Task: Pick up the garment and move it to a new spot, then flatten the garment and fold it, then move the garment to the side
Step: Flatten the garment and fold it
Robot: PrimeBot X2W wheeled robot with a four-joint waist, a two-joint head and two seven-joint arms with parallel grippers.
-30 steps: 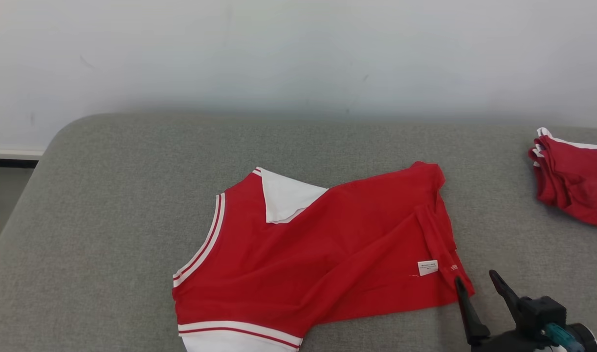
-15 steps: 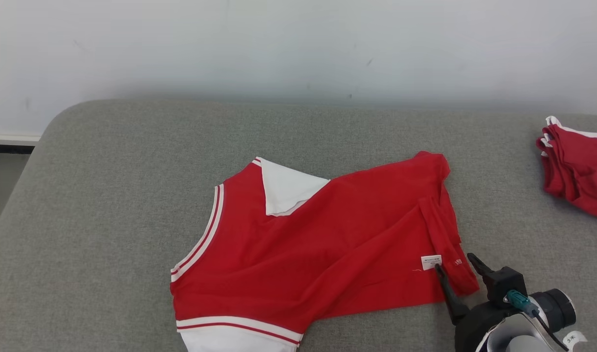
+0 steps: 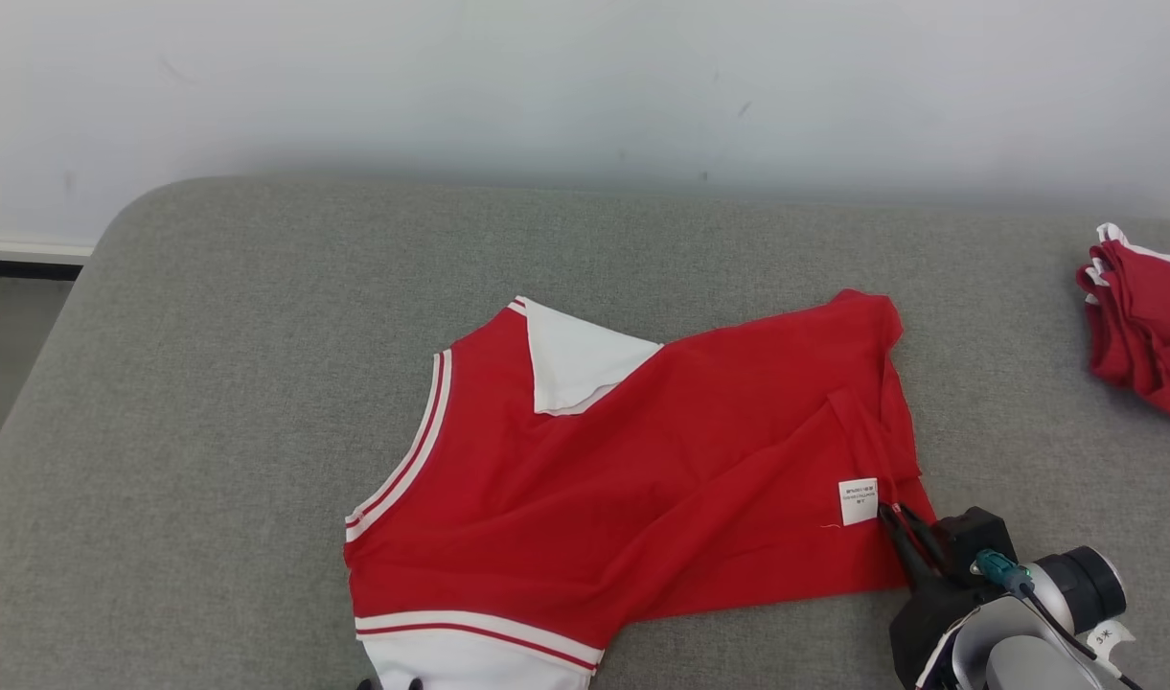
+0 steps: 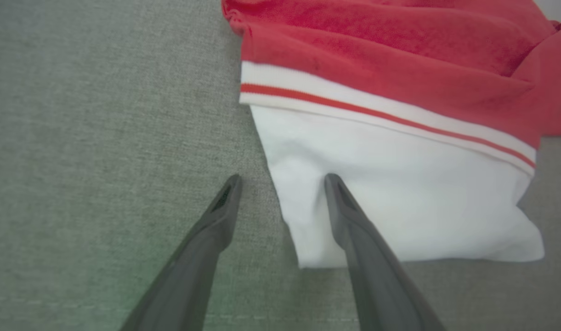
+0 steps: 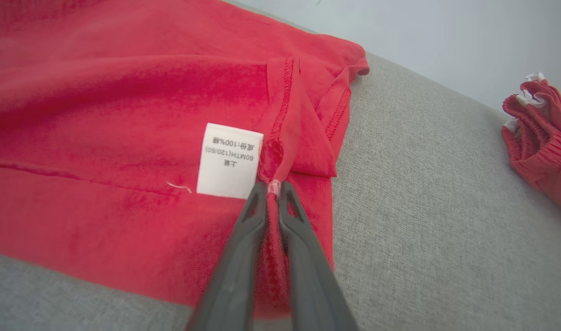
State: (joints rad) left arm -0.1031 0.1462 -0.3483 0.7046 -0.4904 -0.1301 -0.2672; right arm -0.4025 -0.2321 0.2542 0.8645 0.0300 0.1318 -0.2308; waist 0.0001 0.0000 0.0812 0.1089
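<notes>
The garment [image 3: 642, 479] is a red top with a white collar and white striped trim, spread on the grey cushion [image 3: 211, 383]. My right gripper [image 3: 899, 519] sits at its near right corner, beside the white label [image 3: 858, 501]. In the right wrist view the gripper [image 5: 273, 186] is shut on a pinched ridge of the red hem next to the label [image 5: 229, 161]. My left gripper [image 4: 282, 179] is open and straddles the left edge of the garment's white sleeve [image 4: 399, 193], one finger over the white cloth and the other over bare cushion. Its tips [image 3: 390, 684] just show at the head view's bottom edge.
A pile of folded red and white clothes [image 3: 1145, 335] lies at the cushion's far right, also in the right wrist view [image 5: 537, 133]. A pale wall [image 3: 585, 86] stands behind. The cushion's rounded left edge drops to the floor [image 3: 10, 364].
My right gripper moved down onto the garment's corner and closed on the hem by the label. The head camera shifted slightly.
</notes>
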